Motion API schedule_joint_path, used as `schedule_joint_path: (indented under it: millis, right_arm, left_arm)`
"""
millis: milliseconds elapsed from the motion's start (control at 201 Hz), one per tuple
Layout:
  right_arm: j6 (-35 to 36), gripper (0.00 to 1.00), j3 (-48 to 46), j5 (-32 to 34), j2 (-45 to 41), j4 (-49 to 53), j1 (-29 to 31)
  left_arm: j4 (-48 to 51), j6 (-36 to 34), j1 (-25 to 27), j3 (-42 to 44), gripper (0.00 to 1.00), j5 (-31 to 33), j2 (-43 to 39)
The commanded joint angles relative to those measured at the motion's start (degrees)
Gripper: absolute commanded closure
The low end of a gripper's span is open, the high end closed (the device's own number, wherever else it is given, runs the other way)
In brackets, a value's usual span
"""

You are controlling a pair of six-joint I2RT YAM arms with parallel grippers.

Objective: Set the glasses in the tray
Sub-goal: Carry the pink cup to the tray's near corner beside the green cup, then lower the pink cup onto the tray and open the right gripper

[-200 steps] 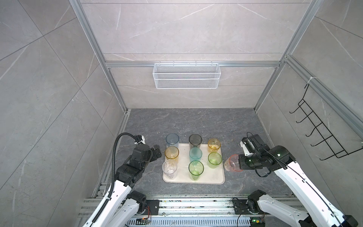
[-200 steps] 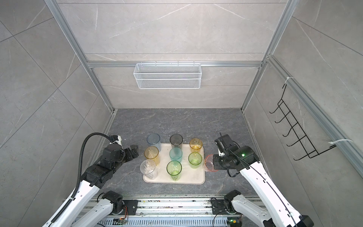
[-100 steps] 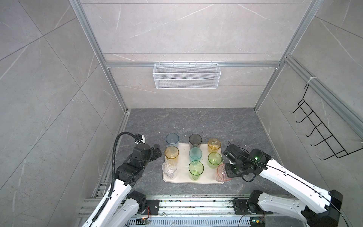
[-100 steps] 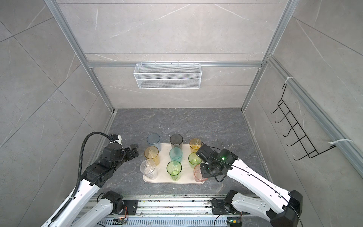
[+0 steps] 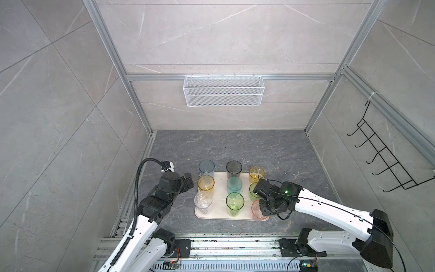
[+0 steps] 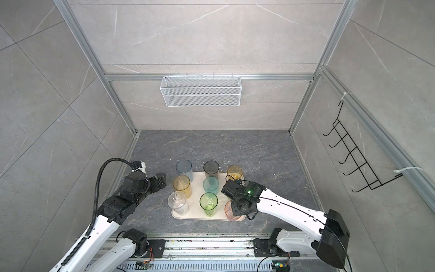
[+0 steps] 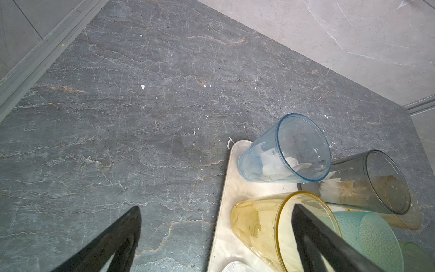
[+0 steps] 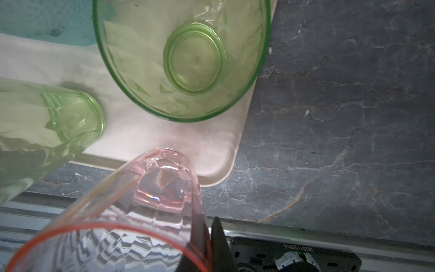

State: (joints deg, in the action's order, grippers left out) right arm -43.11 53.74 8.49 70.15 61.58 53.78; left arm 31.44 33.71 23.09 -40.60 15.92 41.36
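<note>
Already eight upright glasses [image 5: 234, 187] in tray [image 5: 220, 199]

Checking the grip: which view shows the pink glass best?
Right wrist view: the pink glass looms close, wall pinched by the right gripper. Both top views show it small, partly hidden; left wrist view misses it.

The glasses [image 5: 233, 207] look like thin, glossy see-through plastic: the pink glass [image 8: 162, 183] has cut facets near its base, the teal glass [image 7: 372, 237] a fine pebbled skin. The tray [image 5: 220, 189] is smooth, matt cream, perhaps plastic, and the tabletop [image 5: 235, 146] is dull dark stone with pale veins. The basket [image 5: 223, 94] is white-coated wire mesh.
</note>
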Motion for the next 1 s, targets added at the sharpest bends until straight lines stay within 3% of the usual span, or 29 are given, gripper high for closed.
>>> schedule_joint_path:
  millis: [0,996]
  right_arm:
    - [-1.6,1.00,-1.1,2.0,1.0,-1.6,0.4]
    - [-3.0,1.00,-4.8,4.5,3.2,-5.5,-0.7]
  left_arm:
    - [-0.9,0.8,-0.3,-0.9,0.00,-0.6,-0.2]
    - [-1.2,1.1,-0.3,-0.7,0.00,-1.1,0.1]
